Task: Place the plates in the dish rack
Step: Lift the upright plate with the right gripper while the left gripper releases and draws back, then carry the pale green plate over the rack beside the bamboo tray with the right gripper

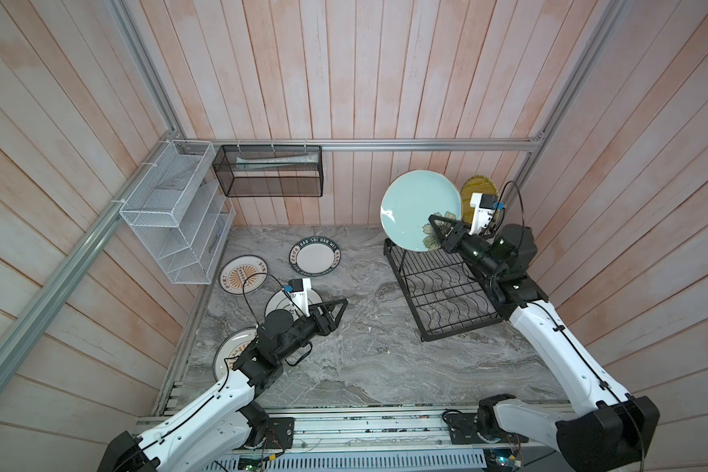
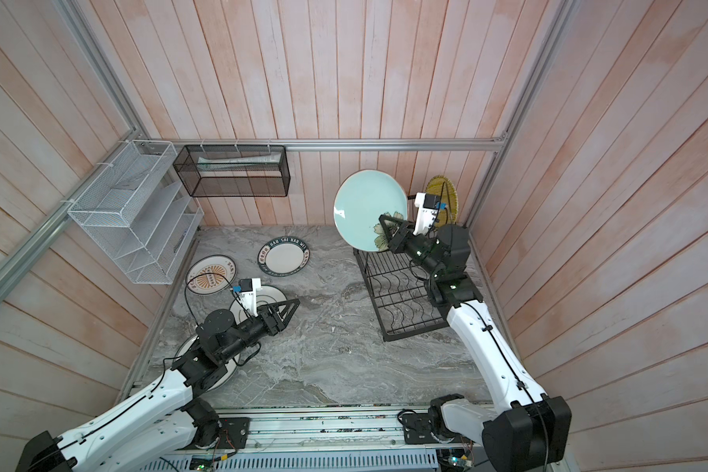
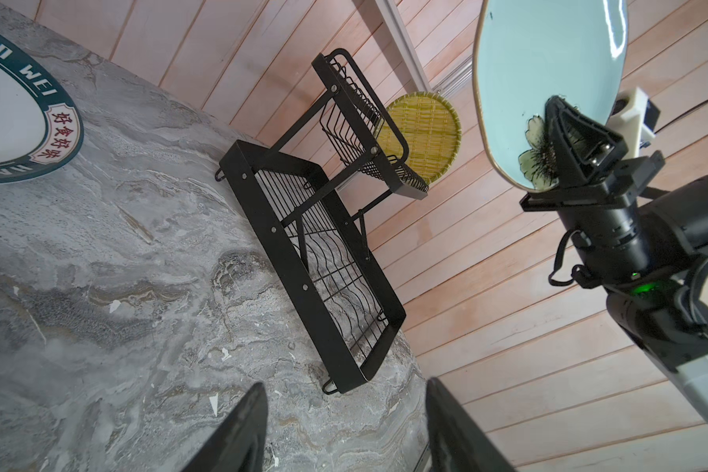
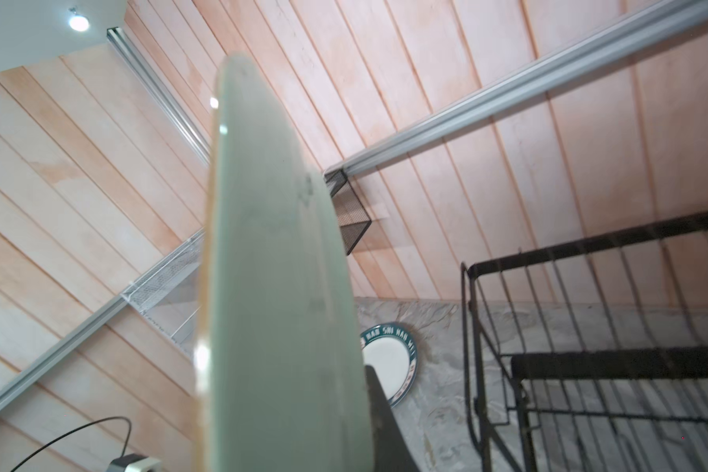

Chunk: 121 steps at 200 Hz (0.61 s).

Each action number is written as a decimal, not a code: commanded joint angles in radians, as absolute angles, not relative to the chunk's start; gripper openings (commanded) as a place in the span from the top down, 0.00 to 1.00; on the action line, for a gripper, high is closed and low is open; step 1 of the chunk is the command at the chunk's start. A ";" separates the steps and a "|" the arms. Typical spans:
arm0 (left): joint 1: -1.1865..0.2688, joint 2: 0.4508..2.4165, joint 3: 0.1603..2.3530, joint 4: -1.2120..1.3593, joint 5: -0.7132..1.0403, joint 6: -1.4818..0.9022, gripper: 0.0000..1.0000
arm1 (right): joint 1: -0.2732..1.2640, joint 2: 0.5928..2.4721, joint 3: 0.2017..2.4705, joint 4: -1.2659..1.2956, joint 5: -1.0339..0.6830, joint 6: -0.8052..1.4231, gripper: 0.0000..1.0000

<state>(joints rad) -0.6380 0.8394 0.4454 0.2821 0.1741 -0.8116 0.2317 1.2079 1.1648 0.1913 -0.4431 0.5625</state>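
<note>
One teal plate (image 1: 417, 204), rim in right gripper (image 1: 431, 221)

Both top views are evenly, fairly brightly lit, with faint soft shadows on the table (image 1: 364, 367); the wall boards (image 1: 58, 122) bow at the edges. In the right wrist view a lamp (image 4: 78, 22) flares white, the teal plate (image 4: 279, 286) close to the lens is badly blurred and the rack (image 4: 589, 367) soft. The left wrist view is sharp, with glare streaks on that plate
</note>
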 commanded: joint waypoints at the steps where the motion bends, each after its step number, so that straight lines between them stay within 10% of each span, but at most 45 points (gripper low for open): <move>1: -0.642 0.821 0.463 0.260 0.166 -0.784 0.38 | 0.182 1.247 1.287 0.146 -0.442 0.420 1.00; 121: -0.641 0.811 0.485 0.213 0.152 -0.753 0.36 | 0.038 1.486 1.589 0.010 -0.271 0.114 1.00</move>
